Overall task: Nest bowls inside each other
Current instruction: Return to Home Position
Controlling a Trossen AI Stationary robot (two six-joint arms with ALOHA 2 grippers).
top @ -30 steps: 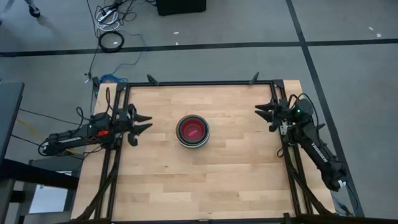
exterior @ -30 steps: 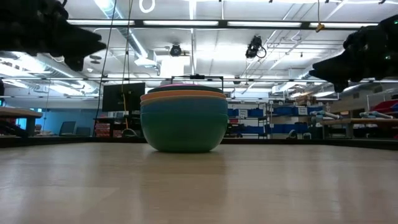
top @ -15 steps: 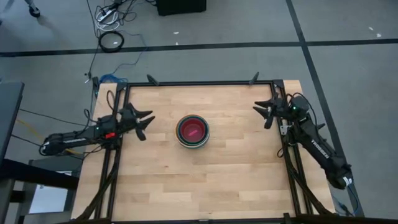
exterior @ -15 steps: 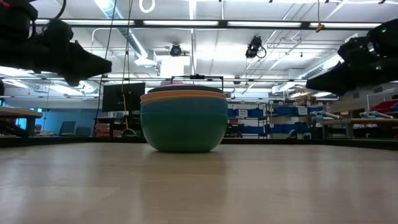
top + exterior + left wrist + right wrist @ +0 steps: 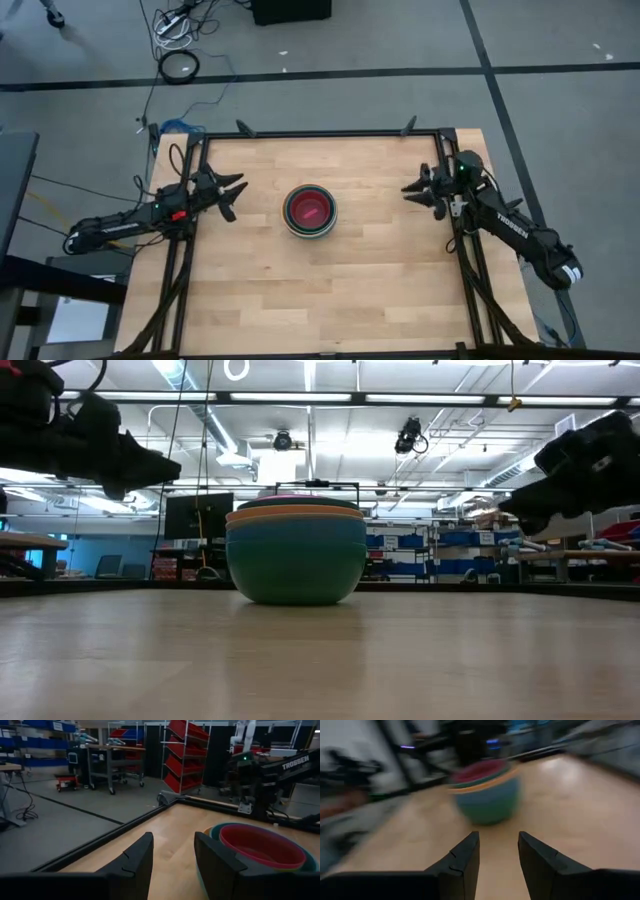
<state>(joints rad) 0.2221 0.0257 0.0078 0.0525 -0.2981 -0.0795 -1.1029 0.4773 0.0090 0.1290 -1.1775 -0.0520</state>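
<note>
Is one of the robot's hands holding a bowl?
No, left gripper and right gripper flank the stacked bowls, jaws open and empty.

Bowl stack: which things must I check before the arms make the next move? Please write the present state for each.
1. Bowl stack stands upright, not leaning: ok.
2. Red bowl sits innermost, on top: ok.
3. Left gripper apart from the stack, fingers open, empty: ok.
4. Right gripper apart from the stack, fingers open, empty: ok.
5. All nine bowls nested: cannot tell, few rims show.
</note>
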